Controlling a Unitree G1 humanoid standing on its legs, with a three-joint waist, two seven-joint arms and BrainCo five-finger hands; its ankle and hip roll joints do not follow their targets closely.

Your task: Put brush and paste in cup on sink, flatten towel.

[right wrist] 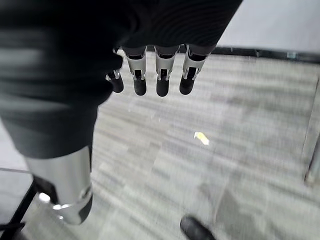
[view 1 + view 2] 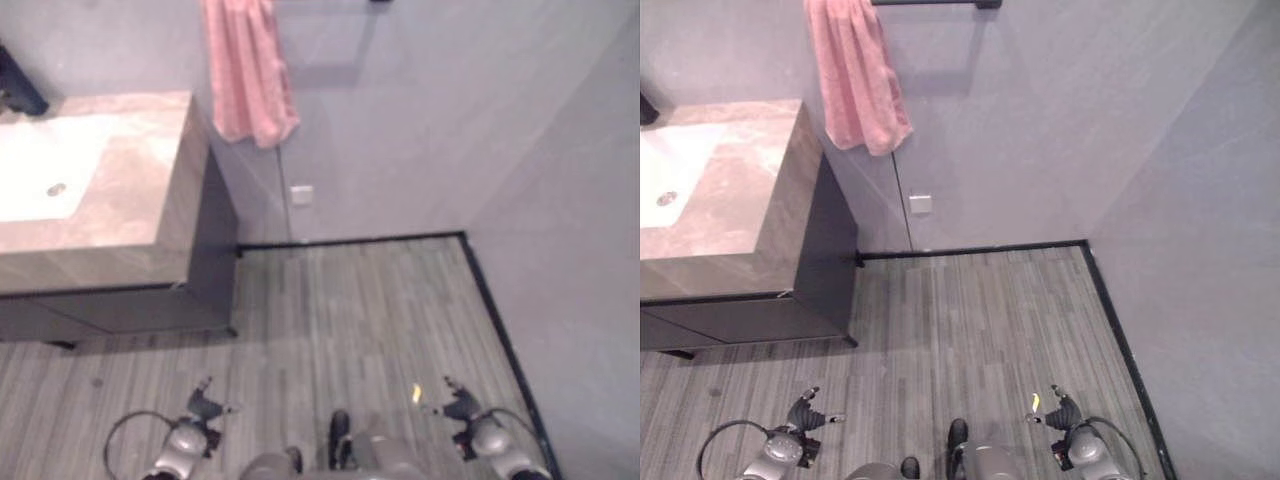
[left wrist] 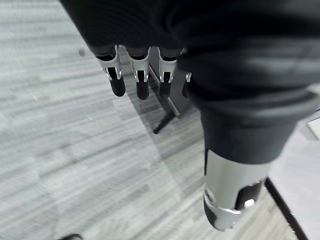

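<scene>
A pink cloth towel (image 2: 853, 75) is seen hanging bunched from a dark wall rail (image 2: 935, 3), its lower edge level with the top of the marble-patterned bench (image 2: 735, 215). The bench carries a white sunken sink basin (image 2: 40, 165) and ends in a straight right edge, with a dark cabinet (image 2: 825, 260) below it. A dark tap (image 2: 18, 88) is glimpsed at the bench's far left.

To the right of the cabinet, a broad stretch of grey striped plank floor (image 2: 350, 310) lies open, bounded by a black skirting line (image 2: 350, 240) along the far wall and another down the right side. A small white wall socket (image 2: 921, 204) is set just above the skirting.

The left hand (image 2: 205, 405) and the right hand (image 2: 455, 405) are held low over the floor, well apart from bench and towel. In each wrist view the fingers (image 3: 117, 80) (image 1: 162, 77) are seen straight and relaxed, holding nothing. A small yellow scrap (image 1: 201, 137) lies on the floor near the right hand.
</scene>
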